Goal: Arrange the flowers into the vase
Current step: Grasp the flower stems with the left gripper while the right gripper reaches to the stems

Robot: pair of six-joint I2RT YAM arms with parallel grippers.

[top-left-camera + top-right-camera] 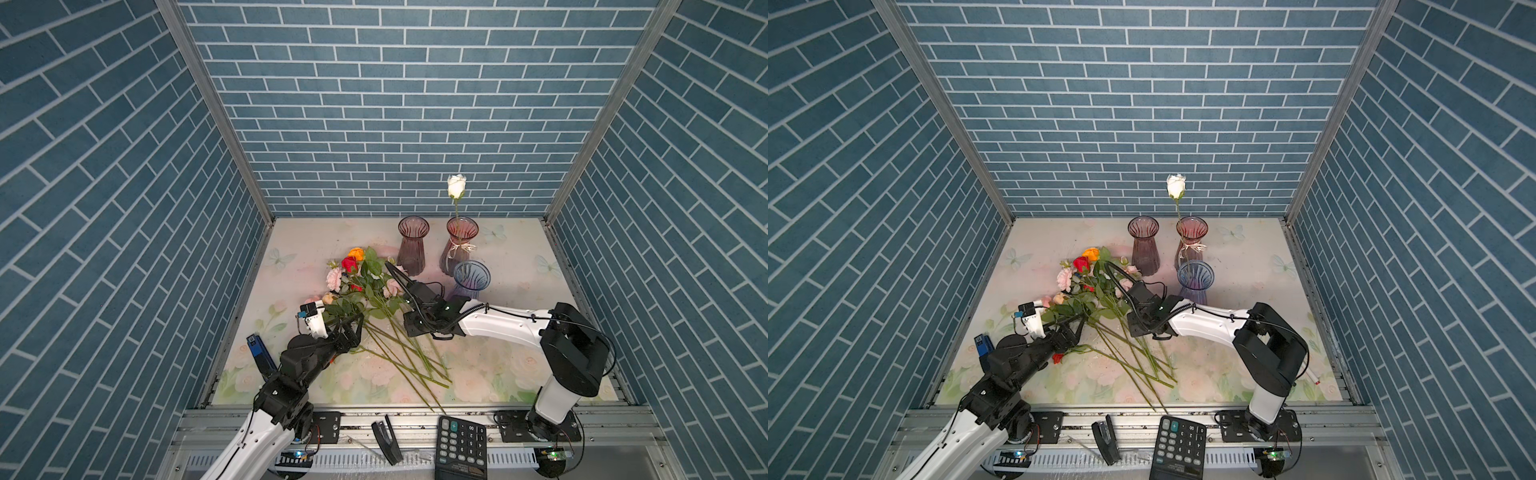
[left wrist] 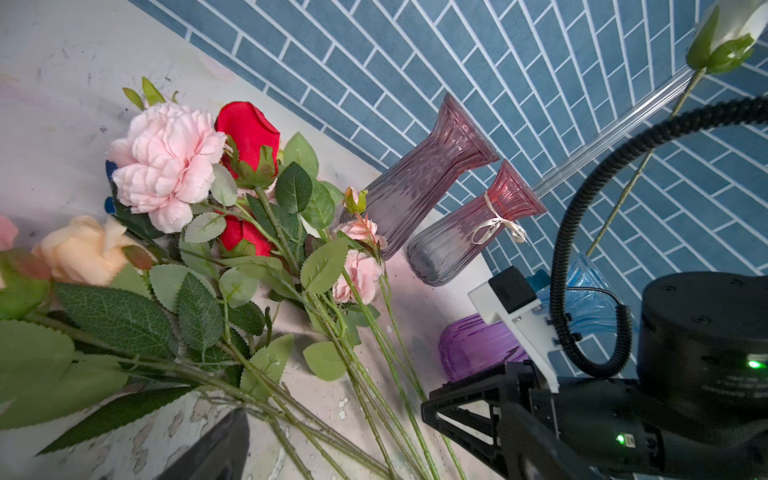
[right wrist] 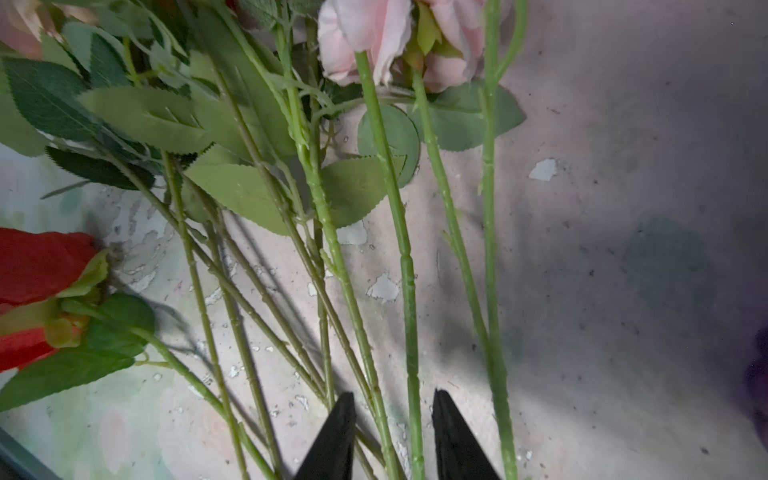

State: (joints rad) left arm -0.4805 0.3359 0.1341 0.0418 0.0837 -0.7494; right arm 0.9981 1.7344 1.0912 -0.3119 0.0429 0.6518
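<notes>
- The calculator (image 1: 461, 446) lies on the metal rail (image 1: 415, 422) at the lower middle of both top views. Its keys bear digits and signs, but the label strip under them is too small to read.
- A black stapler (image 1: 386, 440) lies just left of it.
- The flowers (image 1: 365, 286) lie heaped on the floral-print bench (image 1: 498, 365) at centre frame, stems fanning toward the lower middle. One white rose (image 1: 456, 186) stands in the ribboned pink vase (image 1: 459, 245).
- A purple vase (image 1: 412, 249) stands left of that, a blue vase (image 1: 471, 278) lower right, just behind the right arm (image 1: 511, 328).
- The left tool (image 1: 359, 330) is spread wide over leafy stems.
- The right tool (image 3: 392, 399) is partly spread astride two stems, pads (image 3: 340, 436) clear of both.
</notes>
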